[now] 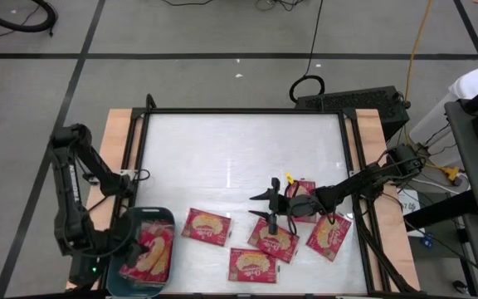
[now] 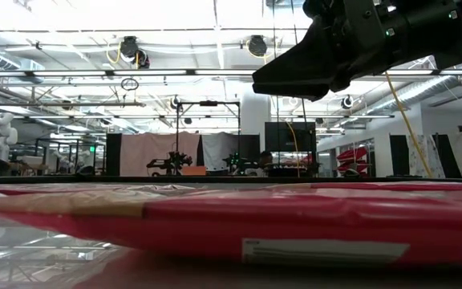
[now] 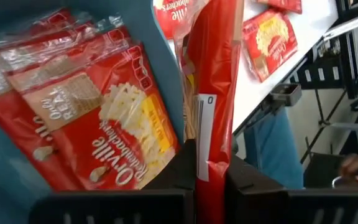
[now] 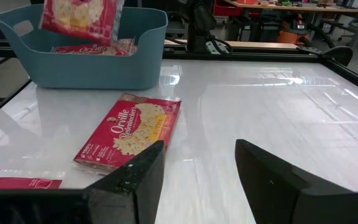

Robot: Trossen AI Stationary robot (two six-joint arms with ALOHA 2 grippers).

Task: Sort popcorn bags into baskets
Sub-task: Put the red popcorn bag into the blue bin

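The teal basket point(image 1: 123, 223) stands at the table's near left corner with red popcorn bags point(image 3: 98, 118) lying flat in it. My left gripper point(image 1: 142, 242) is over the basket, shut on one more bag point(image 4: 79, 17). Several bags lie flat on the table: one point(image 1: 207, 226) right of the basket, others point(image 1: 251, 264) point(image 1: 274, 239) point(image 1: 330, 235) toward the near right. My right gripper point(image 1: 269, 209) hovers open above those bags, touching nothing; in its wrist view the nearest bag point(image 4: 132, 130) lies ahead of the gripper point(image 4: 197, 180). My left gripper point(image 3: 210, 171) pinches the popcorn bag between its two fingers at one end edge point(image 3: 211, 158), seen edge-on in its wrist view. It comes from above, pointing down. The bag hangs below the fingers, lifted clear, its lower end point(image 4: 82, 36) at about the basket's rim.
A black frame point(image 1: 239, 110) borders the white table top. The far half of the table point(image 1: 239, 149) holds no objects. One bag point(image 2: 231, 225) lies right in front of the low camera. Cables and a stand are beyond the right edge.
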